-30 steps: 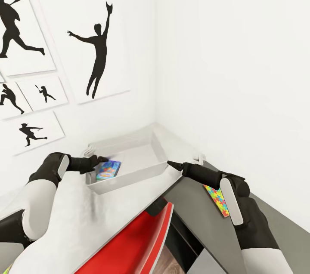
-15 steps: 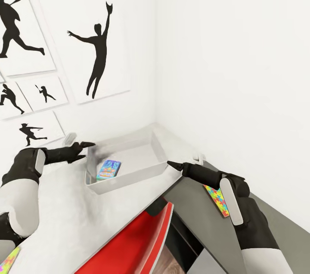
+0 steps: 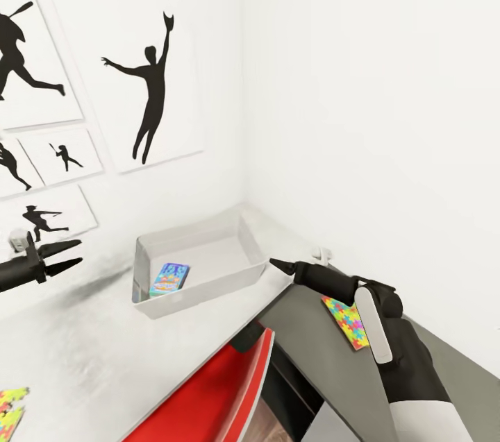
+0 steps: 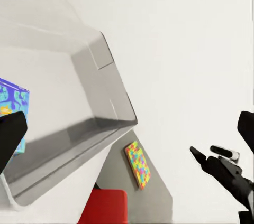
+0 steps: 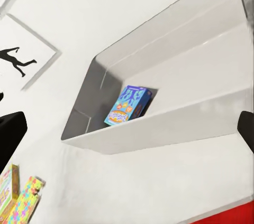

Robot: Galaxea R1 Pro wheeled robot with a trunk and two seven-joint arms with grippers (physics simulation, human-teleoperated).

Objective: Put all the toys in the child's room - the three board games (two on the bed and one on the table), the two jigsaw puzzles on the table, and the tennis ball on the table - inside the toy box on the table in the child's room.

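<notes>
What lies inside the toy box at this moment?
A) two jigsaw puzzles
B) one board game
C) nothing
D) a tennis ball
B: a single board game with a blue printed cover lies on the floor of the toy box, near its left end in the head view; one jigsaw puzzle lies outside the box, by the right arm.

text: none legible | board game (image 5: 127,105) cover: print too small
</notes>
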